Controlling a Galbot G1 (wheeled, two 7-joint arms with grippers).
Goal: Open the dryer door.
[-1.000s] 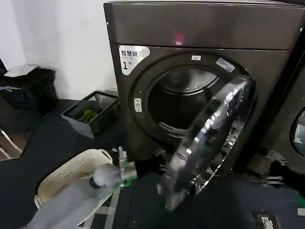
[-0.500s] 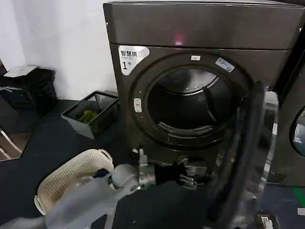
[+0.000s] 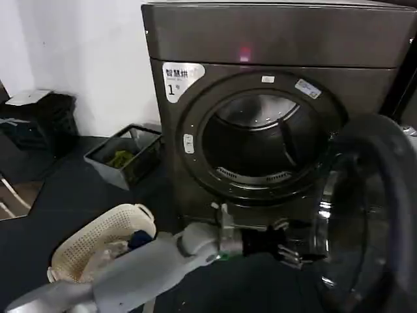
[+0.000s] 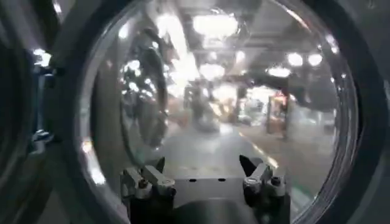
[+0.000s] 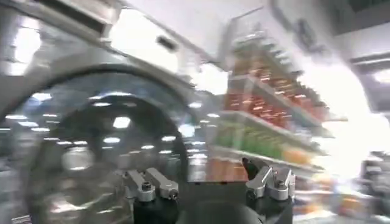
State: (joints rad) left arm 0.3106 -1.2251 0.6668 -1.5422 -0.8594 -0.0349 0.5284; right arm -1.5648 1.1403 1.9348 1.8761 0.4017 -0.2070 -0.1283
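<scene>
Dryer door (image 3: 365,215) swung wide; left claw (image 3: 287,251) spread beside it; right claw (image 5: 207,182) spread.

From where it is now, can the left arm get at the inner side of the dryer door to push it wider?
Probably yes. The left gripper is open and holding nothing, right beside the inner side of the dryer door, which stands swung well out from the drum opening. Nothing sits between them.

- left arm comes in from about 7 o'clock, stretched out toward 3 o'clock, wrist level
- left gripper (image 3: 290,251) fingers (image 4: 146,179) spread apart, gripping nothing
- right gripper (image 5: 210,182) fingers spread wide too
</scene>
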